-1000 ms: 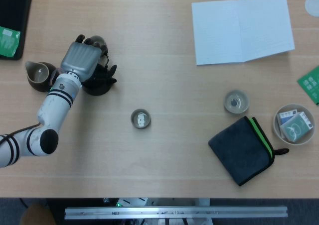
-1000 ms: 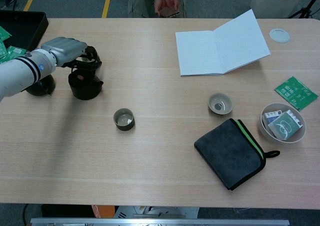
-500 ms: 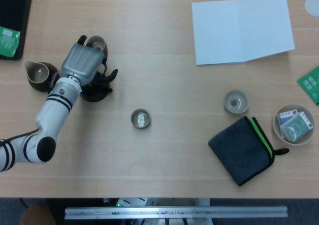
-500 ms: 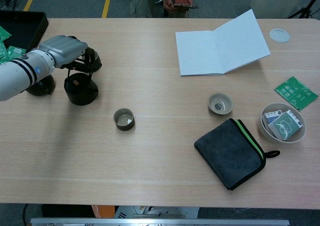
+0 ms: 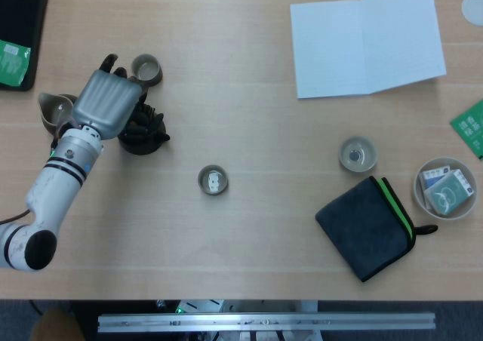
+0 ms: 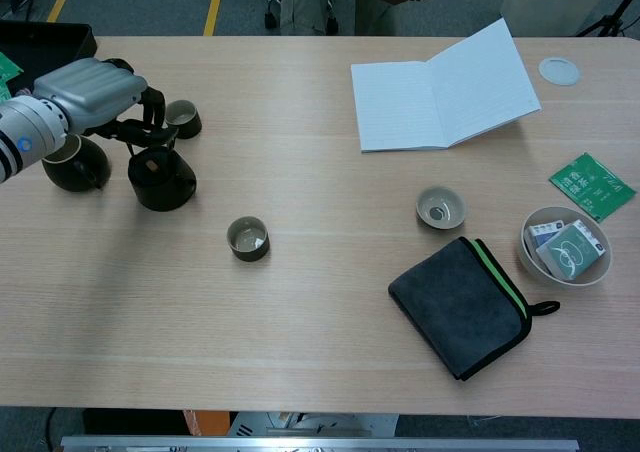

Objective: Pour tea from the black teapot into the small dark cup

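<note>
Count of what sits on the worktop (image 6: 320, 352)

One black teapot (image 6: 160, 179); one brown pitcher (image 6: 72, 164); three small cups: a dark one (image 6: 183, 118) by the teapot, one (image 6: 247, 239) near the middle, a paler one (image 6: 440, 208) toward the right. One open notebook (image 6: 445, 90), one dark folded cloth (image 6: 470, 305) with a green edge, one bowl (image 6: 566, 247) holding packets, one loose green packet (image 6: 587, 184), one round white lid (image 6: 558, 70), one black tray (image 5: 19, 32) at the far left carrying green packets. One robot hand (image 6: 95, 92) is in view, the left.

cluttered wooden table (image 5: 249, 115), perhaps laminate
</note>
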